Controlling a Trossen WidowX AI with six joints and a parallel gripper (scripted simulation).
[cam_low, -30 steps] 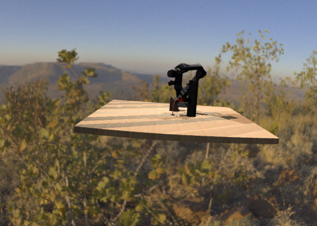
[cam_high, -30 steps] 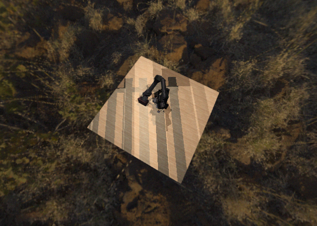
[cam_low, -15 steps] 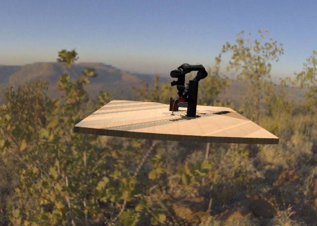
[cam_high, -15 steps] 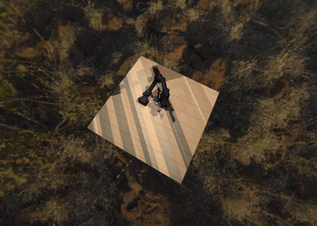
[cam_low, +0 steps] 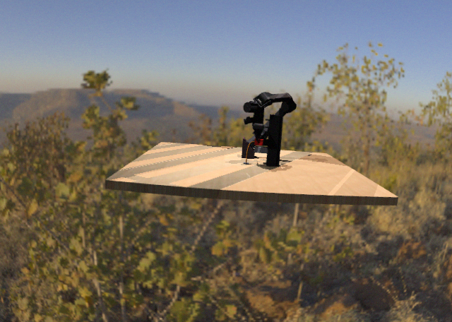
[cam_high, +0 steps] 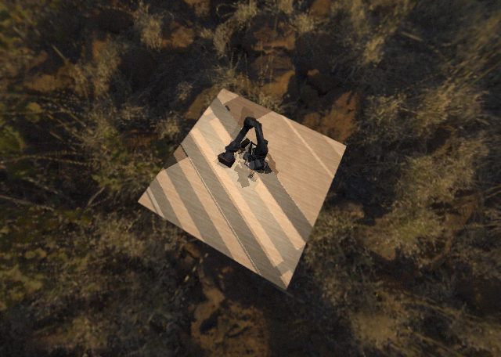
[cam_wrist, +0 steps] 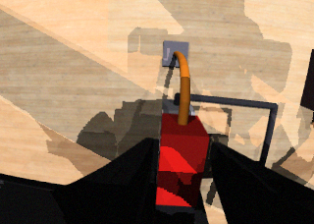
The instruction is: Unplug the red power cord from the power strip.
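Note:
The red plug [cam_wrist: 182,157] [cam_low: 259,142] stands between the two black fingers of my gripper [cam_wrist: 183,147] in the wrist view. The fingers are part open, with narrow gaps beside the plug; no firm grip shows. An orange cord [cam_wrist: 184,88] [cam_low: 247,151] runs from the plug to a small grey block [cam_wrist: 183,46] [cam_low: 246,163] on the table. A dark grey piece [cam_low: 260,150], probably the power strip, shows under the plug. The strip is mostly hidden by my gripper and the plug, and I cannot tell whether the plug is seated in it.
A thin dark bent bar [cam_wrist: 235,101] shows beside the plug in the wrist view. A dark brown block [cam_high: 225,160] [cam_low: 246,150] stands close to the hand, at the wrist view's right edge. Shadows cross the striped wooden table top [cam_high: 307,159] [cam_low: 164,172].

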